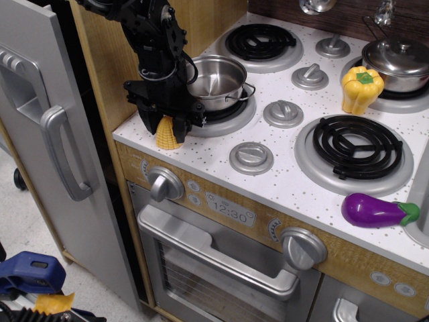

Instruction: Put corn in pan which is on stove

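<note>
The corn point(166, 136) is a small yellow piece standing on the white speckled stove point(281, 171) at its front left corner. My black gripper point(164, 127) comes down from above, with its two fingers pressed on the corn's left and right sides; it is shut on the corn. The corn still rests on the stove top. The pan point(218, 79), a small shiny steel pot with wire handles, stands empty on the front left burner, just behind and right of the gripper.
A yellow bell pepper point(362, 88) and a lidded steel pot point(399, 62) are at the back right. A purple eggplant point(375, 210) lies at the front right edge. Grey knobs point(251, 157) run between the burners. A grey fridge door point(53, 134) stands to the left.
</note>
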`<state>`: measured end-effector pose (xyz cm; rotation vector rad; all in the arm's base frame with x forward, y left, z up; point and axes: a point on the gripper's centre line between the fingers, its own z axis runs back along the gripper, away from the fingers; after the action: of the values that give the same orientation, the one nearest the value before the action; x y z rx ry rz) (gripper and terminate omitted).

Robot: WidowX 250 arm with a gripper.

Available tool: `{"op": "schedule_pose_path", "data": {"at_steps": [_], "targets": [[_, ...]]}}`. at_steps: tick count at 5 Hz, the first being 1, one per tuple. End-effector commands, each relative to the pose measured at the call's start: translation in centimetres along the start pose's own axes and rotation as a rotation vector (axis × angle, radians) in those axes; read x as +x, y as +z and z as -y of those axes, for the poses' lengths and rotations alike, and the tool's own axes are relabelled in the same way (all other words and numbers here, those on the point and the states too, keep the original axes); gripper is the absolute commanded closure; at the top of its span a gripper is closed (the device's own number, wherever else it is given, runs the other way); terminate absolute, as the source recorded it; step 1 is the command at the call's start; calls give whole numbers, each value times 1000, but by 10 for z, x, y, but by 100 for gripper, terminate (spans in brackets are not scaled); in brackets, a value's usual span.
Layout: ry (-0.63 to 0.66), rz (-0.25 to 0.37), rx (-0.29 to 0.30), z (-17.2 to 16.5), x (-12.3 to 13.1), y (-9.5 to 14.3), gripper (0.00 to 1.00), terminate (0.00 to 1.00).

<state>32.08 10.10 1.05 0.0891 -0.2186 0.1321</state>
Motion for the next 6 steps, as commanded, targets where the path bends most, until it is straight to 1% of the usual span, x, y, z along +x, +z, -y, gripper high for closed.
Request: {"op": "schedule_pose_path", "data": {"at_steps": [1,2,3,4,5,6], "targets": [[-15,27,61,2,9,34,100,0],[-78,49,146,0,20,60,100,0],[-124,84,157,-2,43,70,100,0],[-185,102,197,-1,68,84,100,0],[-239,124,201,0,88,88,100,0],[-252,139,145,-1,94,86,0,0]]}}
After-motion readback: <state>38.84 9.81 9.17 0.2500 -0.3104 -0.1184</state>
